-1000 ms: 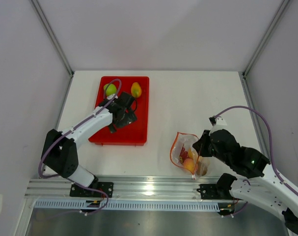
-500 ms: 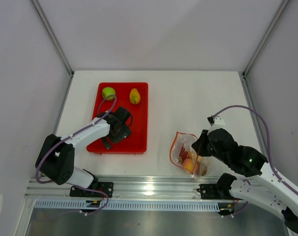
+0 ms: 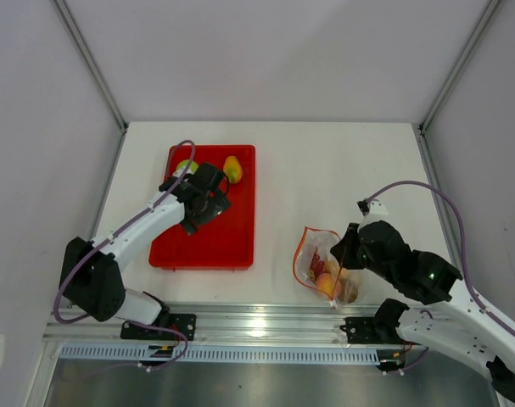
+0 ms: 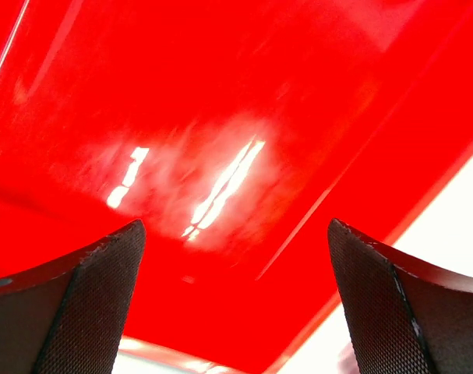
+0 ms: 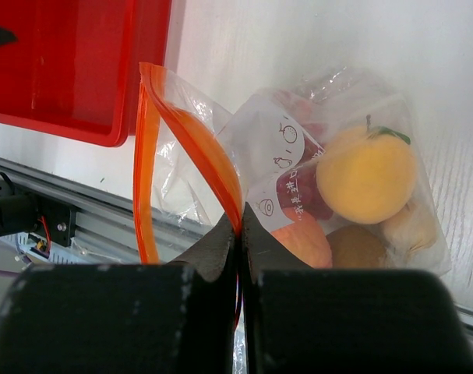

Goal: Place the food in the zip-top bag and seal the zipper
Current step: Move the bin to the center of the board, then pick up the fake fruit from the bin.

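Note:
A green apple [image 3: 184, 166] and a yellow-green mango [image 3: 232, 168] lie at the far end of the red tray [image 3: 232, 237]. My left gripper [image 3: 209, 188] hovers open just nearer than them, holding nothing. In the left wrist view its fingers [image 4: 104, 288] frame only bare tray floor [image 4: 220, 117]. The clear zip-top bag [image 3: 318, 263] lies near the table's front edge, its mouth gaping. My right gripper [image 5: 239, 226] is shut on the orange-red zipper [image 5: 201, 148]. Inside the bag are an orange [image 5: 366, 175], a kiwi [image 5: 359, 248], a peach [image 5: 302, 241], dark grapes [image 5: 297, 195] and a pale bulb [image 5: 411, 226].
A metal rail [image 3: 257, 326] runs along the near table edge under the arm bases. Enclosure walls and slanted posts [image 3: 92, 64] close in the left, right and back. The tray's corner [image 5: 65, 62] sits a short way left of the bag's mouth.
My left gripper dipped toward the tray's near end, then swung back a little, over the tray's middle. The tray slid slightly nearer and to the left. The right arm and bag stayed still.

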You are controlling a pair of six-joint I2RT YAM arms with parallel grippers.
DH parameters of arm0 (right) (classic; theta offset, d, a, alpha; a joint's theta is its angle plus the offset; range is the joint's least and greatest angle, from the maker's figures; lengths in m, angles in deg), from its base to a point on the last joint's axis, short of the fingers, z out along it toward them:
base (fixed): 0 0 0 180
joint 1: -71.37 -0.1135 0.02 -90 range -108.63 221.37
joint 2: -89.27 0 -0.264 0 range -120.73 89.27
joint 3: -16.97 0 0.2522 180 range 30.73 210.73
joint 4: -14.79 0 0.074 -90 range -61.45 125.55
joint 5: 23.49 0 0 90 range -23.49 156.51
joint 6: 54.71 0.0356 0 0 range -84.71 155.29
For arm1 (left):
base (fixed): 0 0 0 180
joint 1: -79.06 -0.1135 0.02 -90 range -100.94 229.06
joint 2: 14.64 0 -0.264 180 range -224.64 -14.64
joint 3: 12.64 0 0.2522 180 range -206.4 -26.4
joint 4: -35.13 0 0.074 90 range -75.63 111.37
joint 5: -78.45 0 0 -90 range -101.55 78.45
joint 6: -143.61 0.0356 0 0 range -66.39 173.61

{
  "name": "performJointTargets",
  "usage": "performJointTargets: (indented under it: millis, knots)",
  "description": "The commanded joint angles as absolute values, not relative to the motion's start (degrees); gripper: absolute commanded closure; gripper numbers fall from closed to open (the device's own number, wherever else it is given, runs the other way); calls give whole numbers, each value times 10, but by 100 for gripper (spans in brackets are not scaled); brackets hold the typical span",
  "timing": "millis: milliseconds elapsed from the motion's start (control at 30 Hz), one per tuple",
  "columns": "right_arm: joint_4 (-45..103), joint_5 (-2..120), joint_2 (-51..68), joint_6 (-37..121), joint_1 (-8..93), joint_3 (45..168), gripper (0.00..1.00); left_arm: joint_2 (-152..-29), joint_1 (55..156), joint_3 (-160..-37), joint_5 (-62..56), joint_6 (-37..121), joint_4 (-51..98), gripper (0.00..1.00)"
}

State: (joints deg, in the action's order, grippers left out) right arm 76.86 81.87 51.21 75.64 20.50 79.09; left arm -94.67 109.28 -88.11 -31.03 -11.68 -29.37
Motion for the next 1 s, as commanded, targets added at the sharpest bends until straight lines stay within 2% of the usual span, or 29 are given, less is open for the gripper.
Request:
performJointTargets:
  millis: [0,267,400,567,967]
  knots:
    - [762,824,514,747,207,800,100,-983,1069,-951,-333,-94,-301,0]
    - [750,826,505,739,208,785,100,-1150,969,-1132,-328,-118,-398,1]
    - [729,810,496,737,209,771,100,-1197,946,-1195,-319,-112,-376,0]
    - [716,803,483,735,209,762,100,-1220,933,-1212,-327,-135,-340,1]
    - [712,791,489,727,210,760,100,-1252,883,-1194,-262,-225,-250,0]
